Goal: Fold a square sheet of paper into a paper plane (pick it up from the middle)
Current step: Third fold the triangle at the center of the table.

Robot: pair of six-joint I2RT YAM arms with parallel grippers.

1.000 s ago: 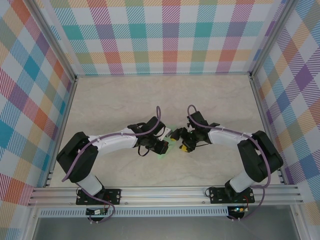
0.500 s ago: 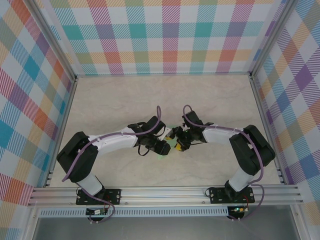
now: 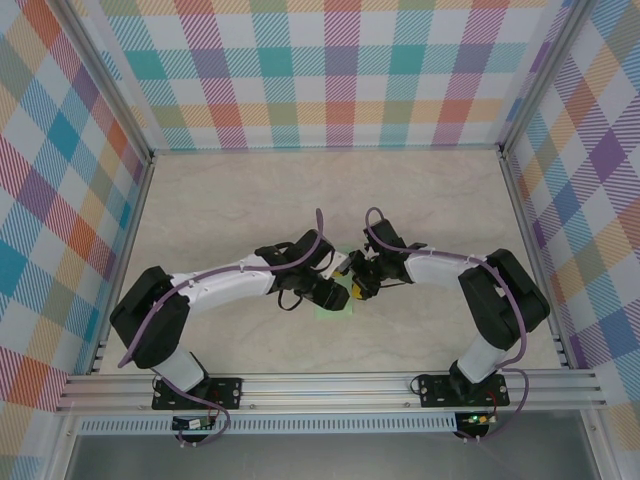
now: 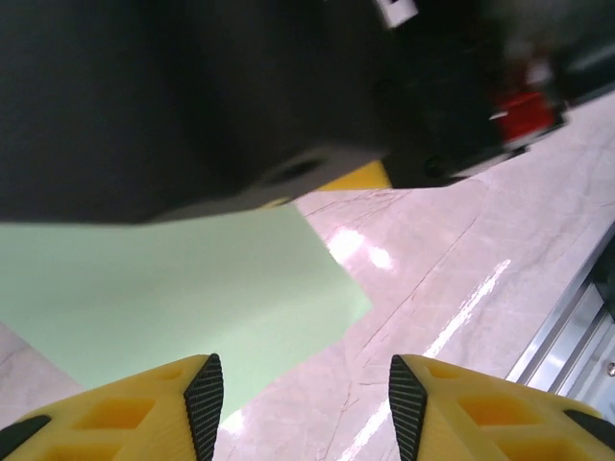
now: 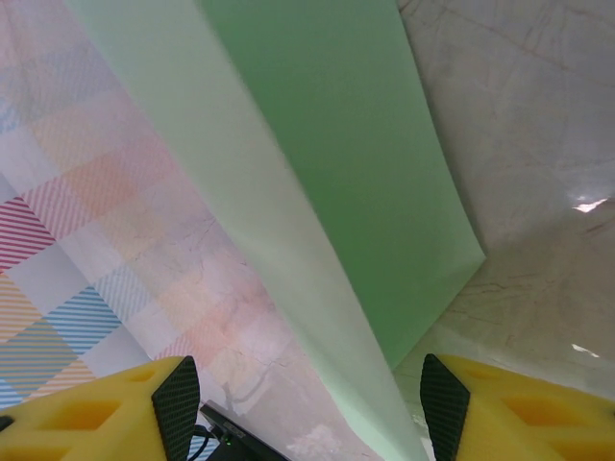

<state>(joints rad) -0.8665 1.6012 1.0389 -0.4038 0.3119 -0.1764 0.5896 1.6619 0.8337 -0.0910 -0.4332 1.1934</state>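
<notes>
Sheet of paper (image 3: 332, 310) lies on the table (image 3: 220, 200) about mid-width, nearer the near edge than the far edge. Left gripper (image 3: 338, 293) is over its left part and right gripper (image 3: 356, 287) just beside it on the right, tips facing. In the right wrist view, the paper runs in between the right fingers (image 5: 144, 403).

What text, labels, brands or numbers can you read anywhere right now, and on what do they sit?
No text can be read in any view.
Sheet of paper: plain mint green, unmarked.
White tag on the dark housing at the top of the left wrist view: dark marks, too blurred to read.
Table and checked walls: pattern alone, no writing.
</notes>
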